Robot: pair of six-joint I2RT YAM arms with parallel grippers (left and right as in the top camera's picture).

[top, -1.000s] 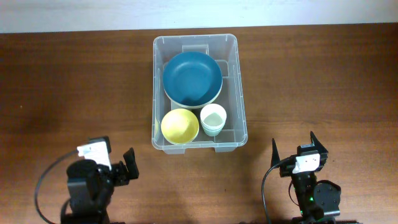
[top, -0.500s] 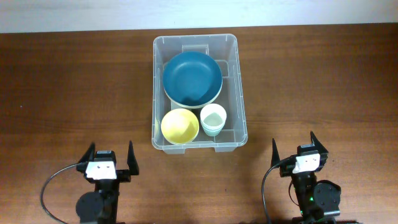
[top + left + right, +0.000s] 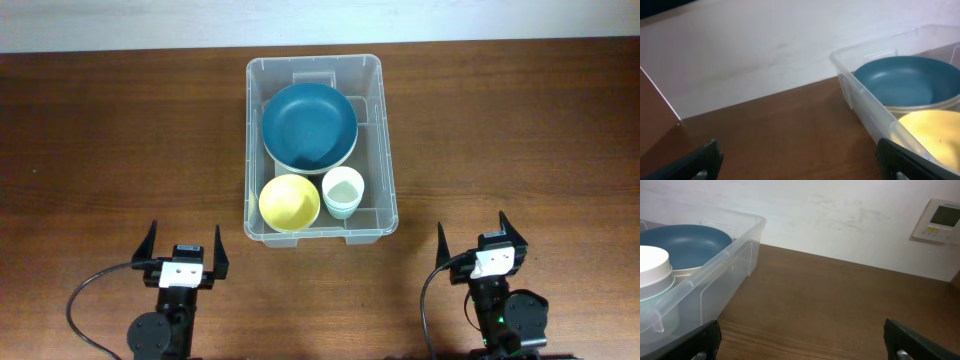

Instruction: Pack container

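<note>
The clear plastic container (image 3: 372, 130) stands at the table's middle back. It holds a large blue bowl (image 3: 309, 125), a yellow bowl (image 3: 289, 202) and a white cup stack (image 3: 343, 190). My left gripper (image 3: 185, 245) is open and empty near the front edge, left of the container. My right gripper (image 3: 482, 235) is open and empty at the front right. In the left wrist view the container (image 3: 860, 95), the blue bowl (image 3: 900, 82) and the yellow bowl (image 3: 932, 135) lie at the right. In the right wrist view the container (image 3: 730, 260) with the blue bowl (image 3: 685, 239) and the cup (image 3: 652, 265) lies at the left.
The brown wooden table (image 3: 120, 140) stretches to both sides of the container. A white wall (image 3: 840, 215) runs behind it, with a white wall panel (image 3: 937, 217) at the right.
My left arm has straightened and turned, its gripper now open and pointing toward the back. The right arm and the container's contents have not moved.
</note>
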